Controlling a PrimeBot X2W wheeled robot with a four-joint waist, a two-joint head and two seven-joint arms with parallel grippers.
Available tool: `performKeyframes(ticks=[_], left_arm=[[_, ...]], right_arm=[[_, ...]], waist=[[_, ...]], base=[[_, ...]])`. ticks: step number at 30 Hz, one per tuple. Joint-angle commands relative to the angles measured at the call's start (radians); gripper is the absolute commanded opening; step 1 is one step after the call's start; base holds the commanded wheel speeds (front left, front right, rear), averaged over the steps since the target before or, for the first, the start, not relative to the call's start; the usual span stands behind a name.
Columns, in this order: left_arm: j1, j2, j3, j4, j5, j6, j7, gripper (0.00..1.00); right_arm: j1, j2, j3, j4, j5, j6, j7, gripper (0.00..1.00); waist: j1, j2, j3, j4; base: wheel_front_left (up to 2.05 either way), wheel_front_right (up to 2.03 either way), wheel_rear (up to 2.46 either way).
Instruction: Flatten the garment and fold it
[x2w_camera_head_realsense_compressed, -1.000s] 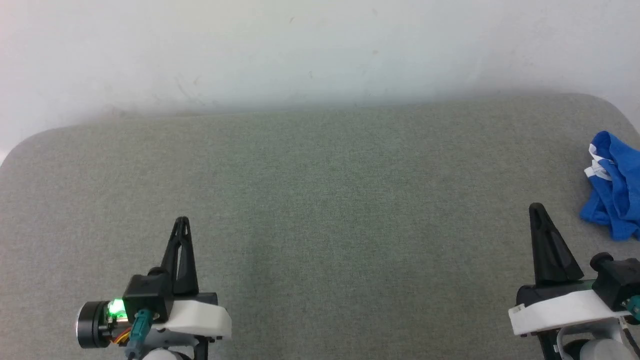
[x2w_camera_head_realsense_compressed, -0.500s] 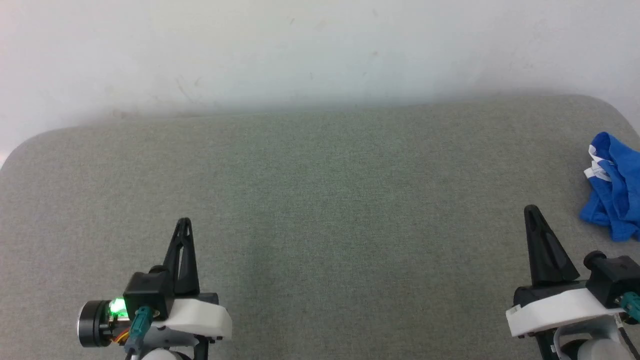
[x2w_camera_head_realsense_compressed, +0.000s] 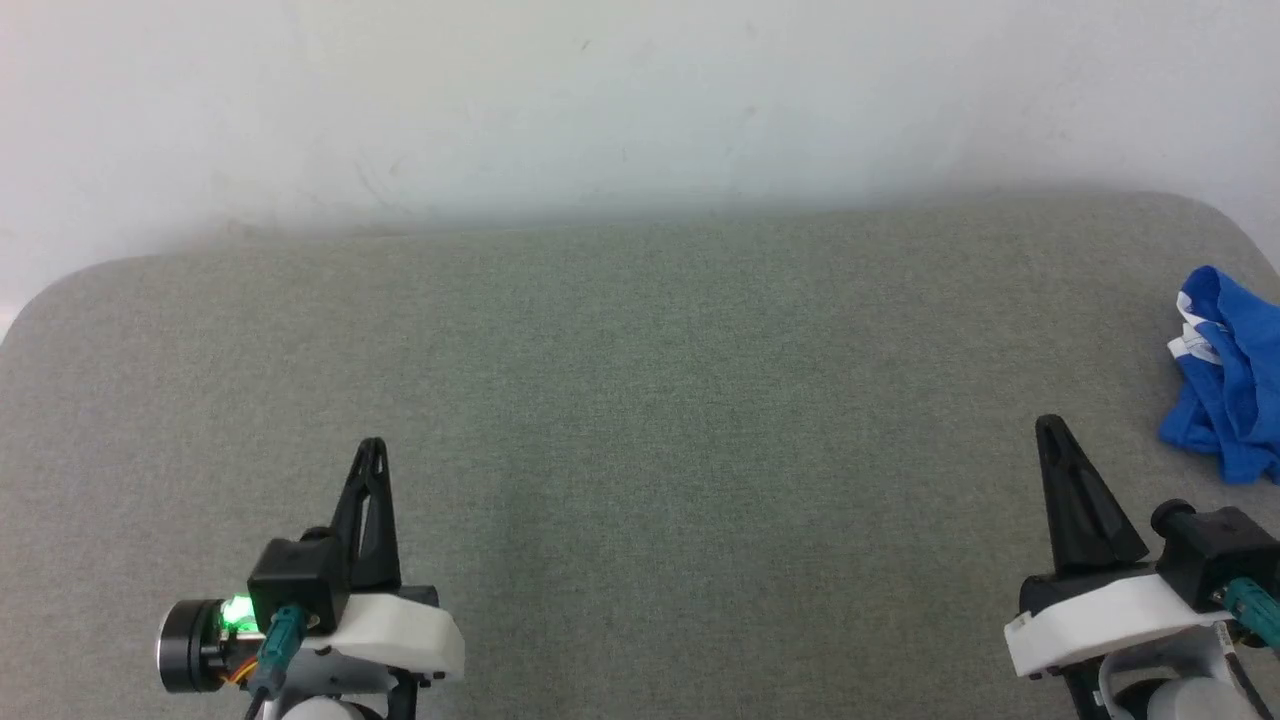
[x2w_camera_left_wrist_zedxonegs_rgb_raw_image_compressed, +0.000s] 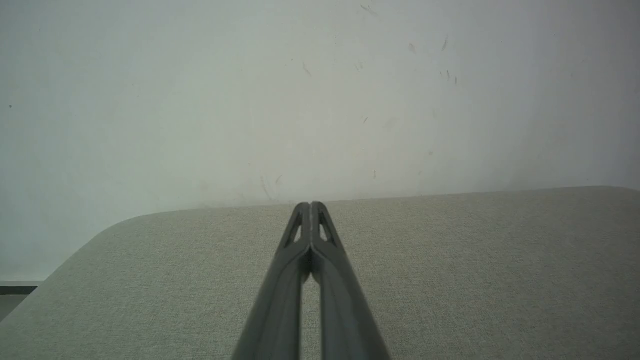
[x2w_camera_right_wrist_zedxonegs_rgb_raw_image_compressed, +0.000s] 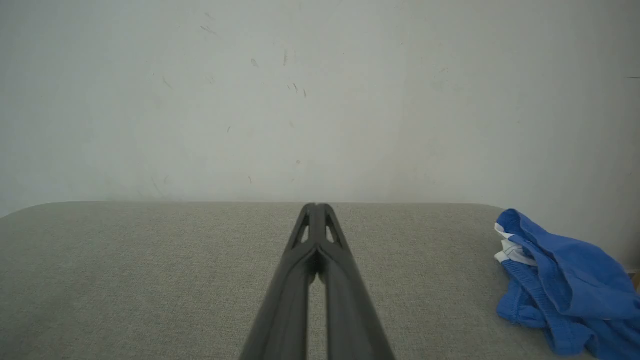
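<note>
Shorts (x2w_camera_head_realsense_compressed: 1225, 380) lay in a crumpled blue heap at the desk's (x2w_camera_head_realsense_compressed: 640, 420) right edge, toward its far right corner, with white trim showing on the side facing the desk's middle. Nothing held them.

Over the last second little had changed. The whole head view had slipped down a touch, which I took for the camera tilting. Against that, the right fingers (x2w_camera_head_realsense_compressed: 1068, 485) had drifted a little toward the desk's middle, away from the heap rather than toward it. The left fingers (x2w_camera_head_realsense_compressed: 375, 530) had kept their place over the desk's near left part. Both pairs were pressed together with nothing between them (the wrist views showed each pair meeting at the tips). By my reading, flattening had not begun: the first job was still to reach the heap, and the right arm's small drift did not help with that.

Room was plentiful. The desk's cloth top stretched bare from its left edge almost to the heap, so the middle looked like the natural place to spread the shorts out. The tight spot was the desk's right edge. The heap sat so close to it that I could not tell whether any cloth hung over, and a careless push there might have sent it off. The wall (x2w_camera_head_realsense_compressed: 640, 100) rose straight behind the desk's far edge.
</note>
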Motion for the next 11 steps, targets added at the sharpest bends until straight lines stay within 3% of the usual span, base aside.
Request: performKeyframes(ticks=[1,11], left_arm=[[0.001,-0.005,0.008,-0.003,0.012,-0.011,0.005,0.00],[0.001,-0.008,0.015,-0.005,0.015,-0.024,0.025,0.00]], right_arm=[[-0.006,0.004,0.003,-0.004,-0.010,-0.001,0.004,0.00],[-0.007,0.005,0.008,-0.005,-0.024,-0.001,0.025,0.00]], waist=[[0.0000,0.0000,0.000,0.000],[0.0000,0.0000,-0.003,0.001]], base=[[0.00,0.00,0.00],[0.00,0.00,0.00]])
